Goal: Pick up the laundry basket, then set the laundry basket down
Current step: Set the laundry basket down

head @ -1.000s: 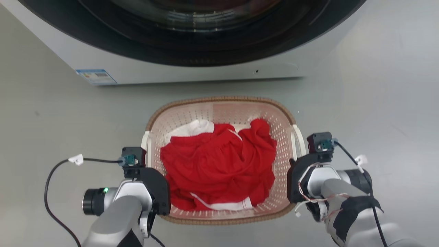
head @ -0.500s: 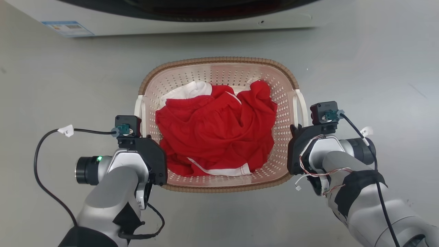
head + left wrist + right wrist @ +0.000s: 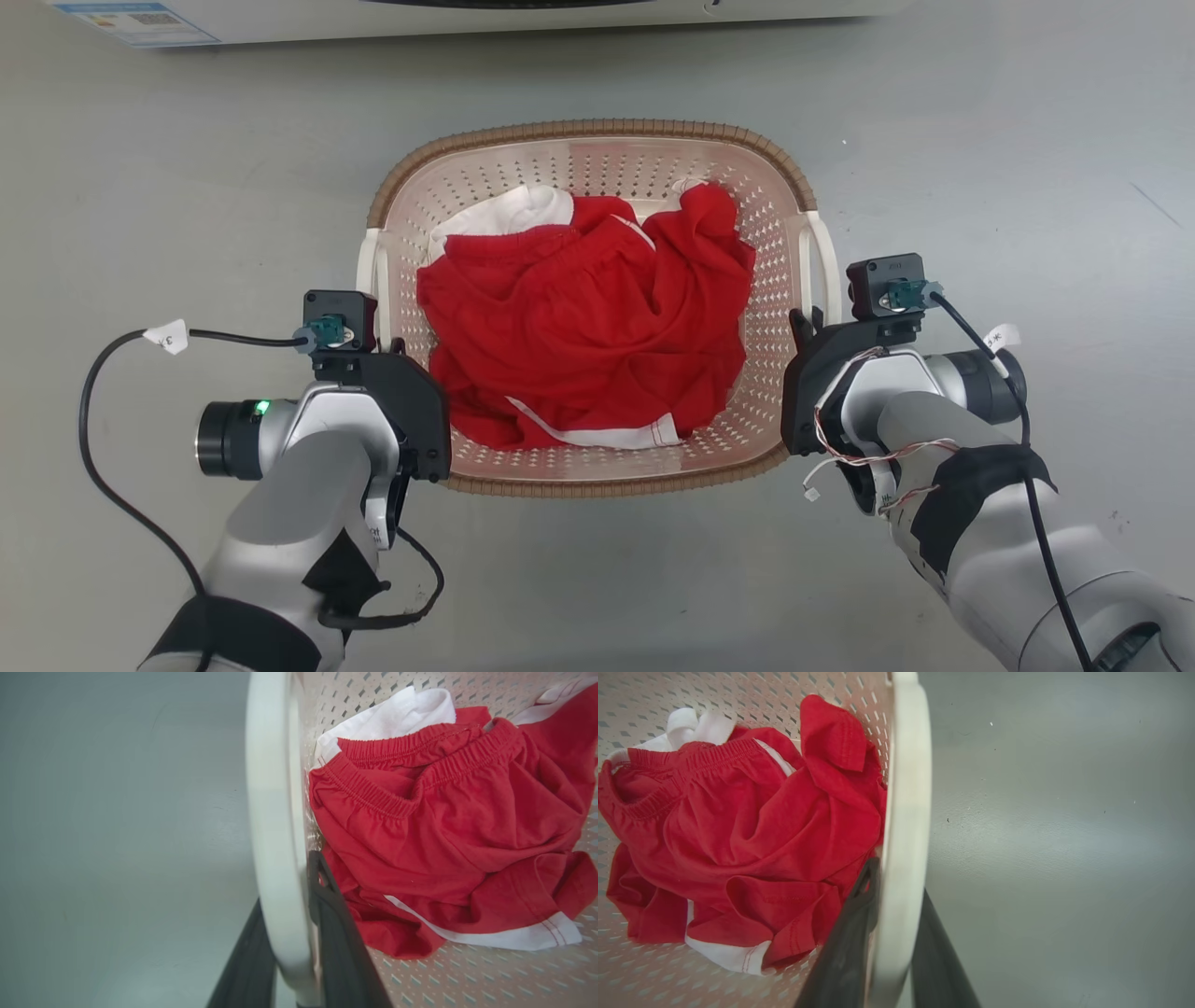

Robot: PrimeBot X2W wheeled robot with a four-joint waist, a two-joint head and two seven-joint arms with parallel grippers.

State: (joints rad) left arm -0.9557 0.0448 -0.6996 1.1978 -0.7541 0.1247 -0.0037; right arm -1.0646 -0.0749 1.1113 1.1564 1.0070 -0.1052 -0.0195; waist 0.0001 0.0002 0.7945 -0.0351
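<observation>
Camera shifted: white washer [image 3: 280,23] now a strip at top, pale pink perforated plastic laundry basket [image 3: 597,129], brown-rimmed, looks larger | left pincer [image 3: 287,891] clamps its white left handle [image 3: 271,812] | right pincer [image 3: 899,882] clamps right handle [image 3: 906,812] | basket between both pincers

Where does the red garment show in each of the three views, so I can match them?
Head view: red garment at centre, inside the laundry basket.
Left wrist view: red garment on the right, beyond the white handle.
Right wrist view: red garment on the left.
Shared landmark: its white hem band.
</observation>
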